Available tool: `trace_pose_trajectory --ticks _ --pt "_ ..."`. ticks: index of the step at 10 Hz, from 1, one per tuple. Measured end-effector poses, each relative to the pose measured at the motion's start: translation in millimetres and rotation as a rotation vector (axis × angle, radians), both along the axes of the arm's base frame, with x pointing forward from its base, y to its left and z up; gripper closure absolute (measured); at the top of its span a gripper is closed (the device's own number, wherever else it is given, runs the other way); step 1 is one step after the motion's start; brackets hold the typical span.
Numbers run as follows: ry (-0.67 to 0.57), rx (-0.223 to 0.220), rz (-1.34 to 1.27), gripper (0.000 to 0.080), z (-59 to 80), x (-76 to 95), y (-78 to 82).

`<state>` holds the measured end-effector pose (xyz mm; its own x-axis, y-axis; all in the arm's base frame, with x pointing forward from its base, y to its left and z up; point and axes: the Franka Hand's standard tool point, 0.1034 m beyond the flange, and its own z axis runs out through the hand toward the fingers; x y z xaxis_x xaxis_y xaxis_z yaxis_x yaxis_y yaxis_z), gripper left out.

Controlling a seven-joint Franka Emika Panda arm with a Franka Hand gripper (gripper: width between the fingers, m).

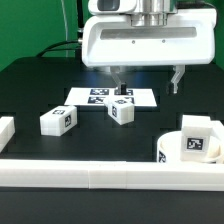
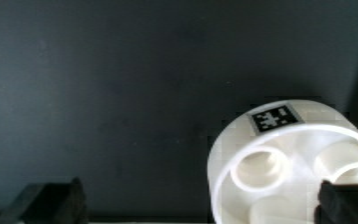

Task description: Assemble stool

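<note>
Stool seat point(image 1: 192, 146) sits at the desk's edge on the exterior view's right, its base hidden behind the rail point(image 1: 100, 176). Leg point(image 1: 58, 121) and leg point(image 1: 122, 110) lie apart mid-desk. The gripper point(image 1: 147, 82) hangs above, fingers point(image 2: 51, 203) spread and empty.

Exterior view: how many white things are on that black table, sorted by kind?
Loose block legs: 2
Round seat: 1
Tagged block at the seat, perhaps a third leg: 1
Marker board: 1
Border rail pieces: at least 3
Total: at least 8
</note>
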<state>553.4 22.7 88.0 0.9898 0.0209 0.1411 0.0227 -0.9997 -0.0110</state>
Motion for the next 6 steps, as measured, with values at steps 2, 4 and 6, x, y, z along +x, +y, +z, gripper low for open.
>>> trace_pose_trajectory --ticks 2,4,6 --pt "0.092 -0.071 0.146 0.0151 -7.7 -16.4 16.7" --pt "0.133 -0.087 0.243 0.0151 -13.1 -27.2 17.5" --pt "0.148 -0.087 0.248 0.0151 -12.9 -28.3 12.1"
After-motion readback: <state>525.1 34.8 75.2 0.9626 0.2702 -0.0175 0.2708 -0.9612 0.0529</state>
